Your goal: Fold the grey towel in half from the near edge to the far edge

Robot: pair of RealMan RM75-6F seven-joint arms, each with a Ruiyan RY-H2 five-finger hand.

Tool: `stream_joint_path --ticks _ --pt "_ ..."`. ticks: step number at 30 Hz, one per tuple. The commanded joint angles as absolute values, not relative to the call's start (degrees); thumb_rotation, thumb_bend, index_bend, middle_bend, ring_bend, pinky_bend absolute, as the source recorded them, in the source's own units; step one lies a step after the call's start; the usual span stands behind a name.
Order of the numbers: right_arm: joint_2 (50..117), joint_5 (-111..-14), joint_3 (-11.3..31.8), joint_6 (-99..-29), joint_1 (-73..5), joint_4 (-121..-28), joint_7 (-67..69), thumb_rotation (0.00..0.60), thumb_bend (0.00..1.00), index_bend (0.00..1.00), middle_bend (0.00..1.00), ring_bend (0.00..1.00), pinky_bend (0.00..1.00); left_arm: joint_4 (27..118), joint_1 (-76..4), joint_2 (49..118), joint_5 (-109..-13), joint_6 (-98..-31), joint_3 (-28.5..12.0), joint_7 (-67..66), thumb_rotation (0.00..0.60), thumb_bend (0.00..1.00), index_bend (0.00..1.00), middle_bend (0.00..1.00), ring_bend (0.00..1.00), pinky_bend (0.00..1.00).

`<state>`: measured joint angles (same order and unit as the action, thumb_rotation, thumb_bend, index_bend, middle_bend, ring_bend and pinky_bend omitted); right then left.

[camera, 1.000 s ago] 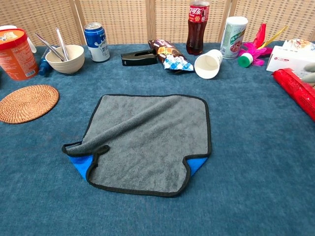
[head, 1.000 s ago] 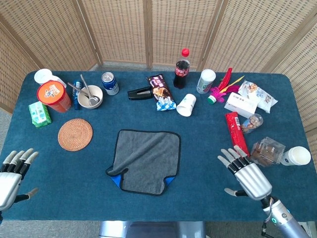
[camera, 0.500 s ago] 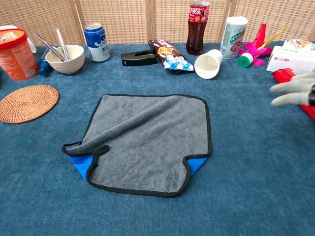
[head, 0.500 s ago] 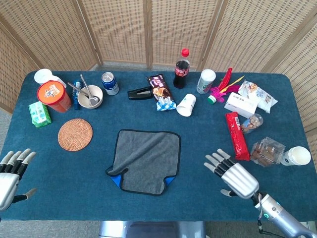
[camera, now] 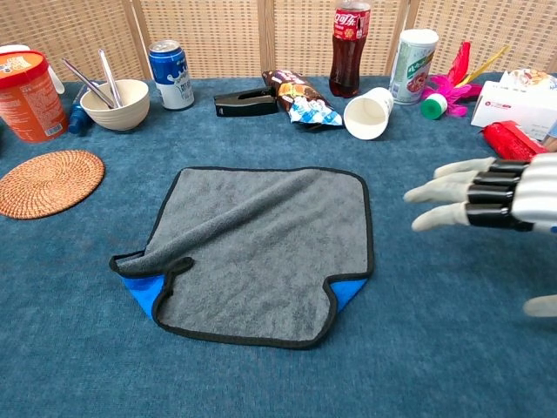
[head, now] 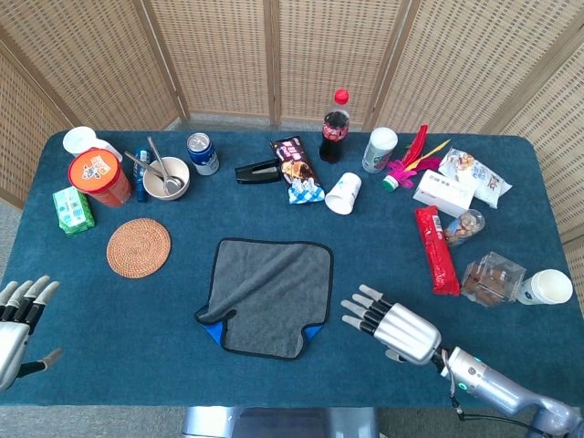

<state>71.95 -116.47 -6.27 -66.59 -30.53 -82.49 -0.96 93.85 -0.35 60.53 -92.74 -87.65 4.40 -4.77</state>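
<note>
Across the blue counter (head: 182, 360), seen from the head view with woven screens (head: 274, 55) behind, the grey towel (head: 269, 297) lies mid-surface, its near corners showing blue. Right of the towel the right hand (head: 392, 327) hovers, fingers spread and holding nothing; far left of it the left hand (head: 16, 324) is likewise spread and empty. From the chest view, the right hand (camera: 492, 205) hangs right of the towel (camera: 261, 248), apart from it.
</note>
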Motion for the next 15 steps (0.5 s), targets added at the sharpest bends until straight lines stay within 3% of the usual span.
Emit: stream_joint_path --ticks 1,15 --pt "72.9 -117.1 -6.6 -65.8 -31.6 -81.9 -0.6 0.600 0.00 0.14 0.00 0.00 0.00 93.8 -0.1 60.4 -92.7 -87.9 4.5 -4.6 0.600 0.20 0.02 0.00 0.00 0.00" --pt "77.8 -117.9 -7.2 -63.1 -35.8 -81.7 -1.6 0.600 0.00 0.14 0.00 0.00 0.00 93.2 1.3 60.2 -92.7 -89.3 4.8 -3.8 0.600 0.20 0.02 0.00 0.00 0.00"
